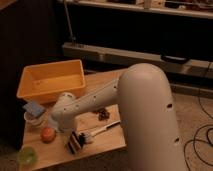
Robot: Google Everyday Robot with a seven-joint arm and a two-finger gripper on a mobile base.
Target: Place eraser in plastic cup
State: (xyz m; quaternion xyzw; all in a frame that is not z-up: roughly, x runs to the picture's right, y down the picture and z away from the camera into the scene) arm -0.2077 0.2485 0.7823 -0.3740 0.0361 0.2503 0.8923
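Gripper [73, 138] closing beside the eraser [76, 144] at the table's [107, 142] front edge.
Its jaws appeared narrow beside the striped, tilted block. The round, translucent lime-green plastic cup [27, 156] sat apart at the front-left corner, past a matte orange ball [47, 134], with the white-handled brush [101, 130] just beside the eraser.

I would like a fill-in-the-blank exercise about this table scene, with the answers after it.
1. The eraser lies on the table beside a white-handled ____.
2. The shut gripper is down at the ____.
3. The plastic cup, nearest the camera, is ____ in colour.
Missing words: brush; eraser; green.
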